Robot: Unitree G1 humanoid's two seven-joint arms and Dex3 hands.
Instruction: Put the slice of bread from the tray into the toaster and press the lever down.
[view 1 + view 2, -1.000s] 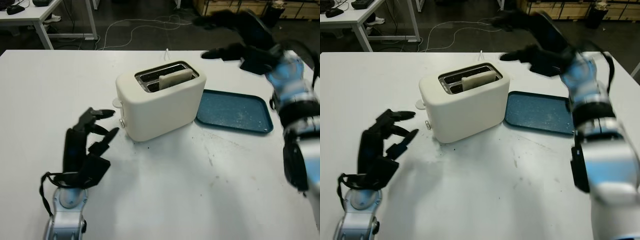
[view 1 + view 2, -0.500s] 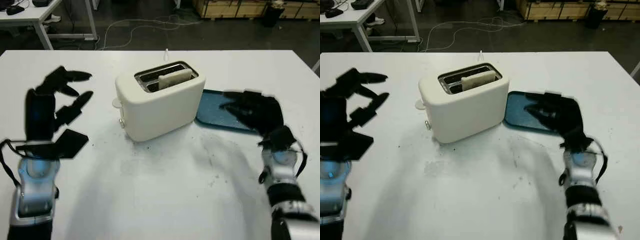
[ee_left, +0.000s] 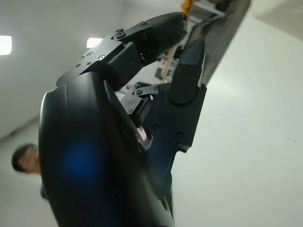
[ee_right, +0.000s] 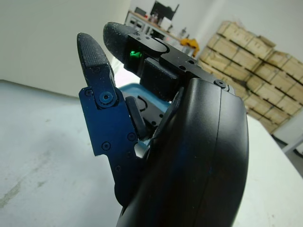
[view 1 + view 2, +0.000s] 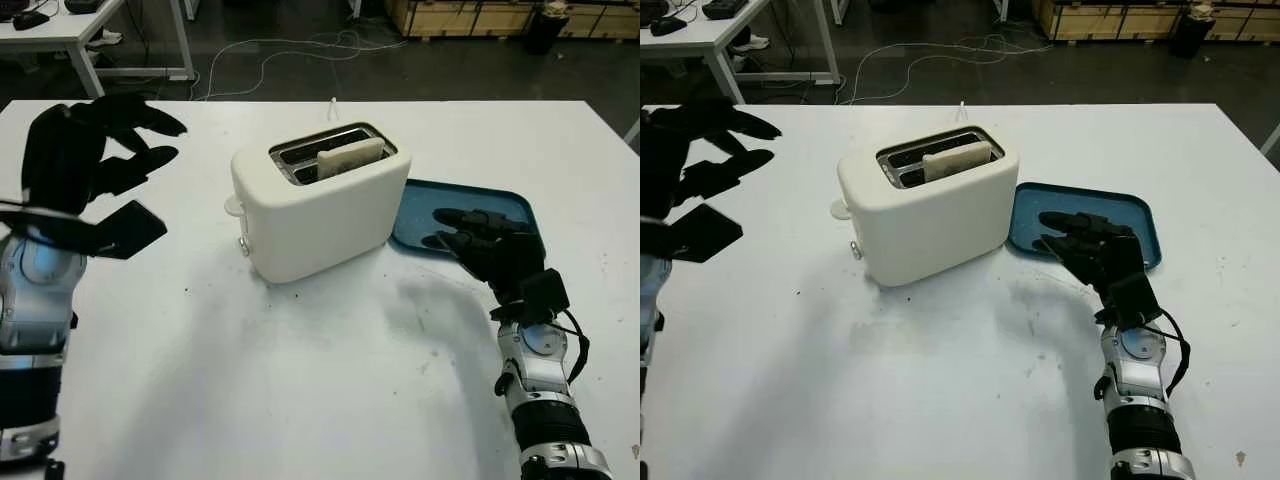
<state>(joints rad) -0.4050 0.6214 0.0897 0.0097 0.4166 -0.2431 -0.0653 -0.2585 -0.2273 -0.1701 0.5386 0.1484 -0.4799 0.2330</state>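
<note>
Here the slice of bread [image 5: 350, 157] stands in the front slot of the toaster [image 5: 320, 200], its top edge sticking up above the slot and leaning a little along it. The cream toaster sits near the middle of the white desk [image 5: 300, 380], closer to the far edge than to the near one, turned at an angle so that one short end faces the left side. On that short end the lever [image 5: 232, 206] shows as a small pale tab high up, and a little knob [image 5: 243, 245] sits below it. Just beside the toaster's other end lies the blue tray [image 5: 470, 205], toward the right edge of the desk, with nothing on it but pale specks.

The left hand [image 5: 85, 165] is raised above the desk's left edge, well apart from the toaster, holding nothing, its fingers [image 3: 156, 33] released. The right hand [image 5: 1095, 250] hovers low over the near edge of the tray, palm toward the desk, fingers [image 4: 102, 94] released and pointing toward the toaster, grasping nothing; whether it touches the tray cannot be told.

Beyond the far edge, a dark floor carries a loose white cable [image 5: 290, 55], another desk [image 5: 60, 30] stands at the far left, and wooden pallets [image 5: 470, 15] are stacked at the far right.
</note>
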